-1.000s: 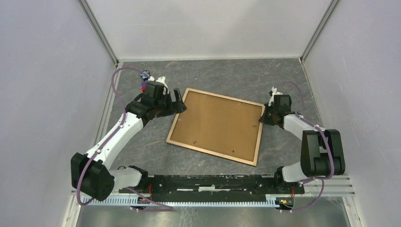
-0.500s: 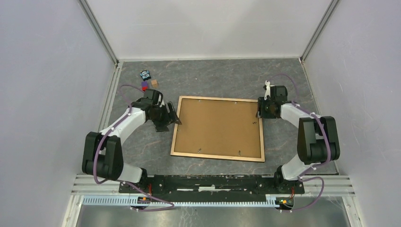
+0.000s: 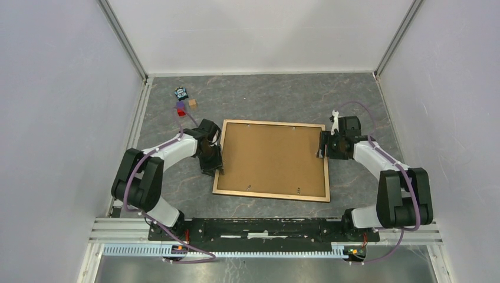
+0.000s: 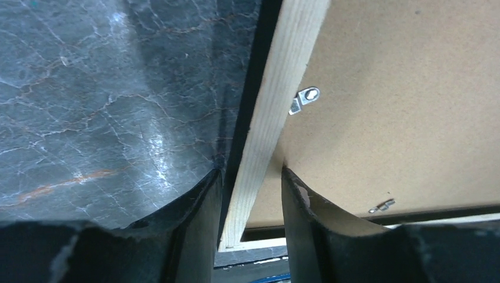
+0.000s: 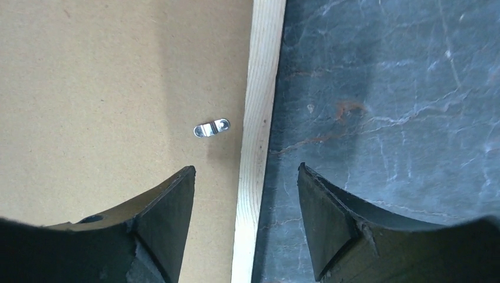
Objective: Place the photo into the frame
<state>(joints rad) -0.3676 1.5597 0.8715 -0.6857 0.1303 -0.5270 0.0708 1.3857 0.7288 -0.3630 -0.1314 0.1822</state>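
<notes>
Back-up frame [image 3: 271, 195] has one rail between the left gripper's closing fingers; the right gripper [image 5: 246, 168] is spread astride the other. Uneven lifting could let it slip.

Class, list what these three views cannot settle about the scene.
1. Top view: the frame lies back up; its backing board hides the front and any contents.
2. Left wrist view: the left gripper has its fingers hugging the rail; actual contact is unclear.
3. Top view: small objects at the far left of the table are too small to identify.
</notes>
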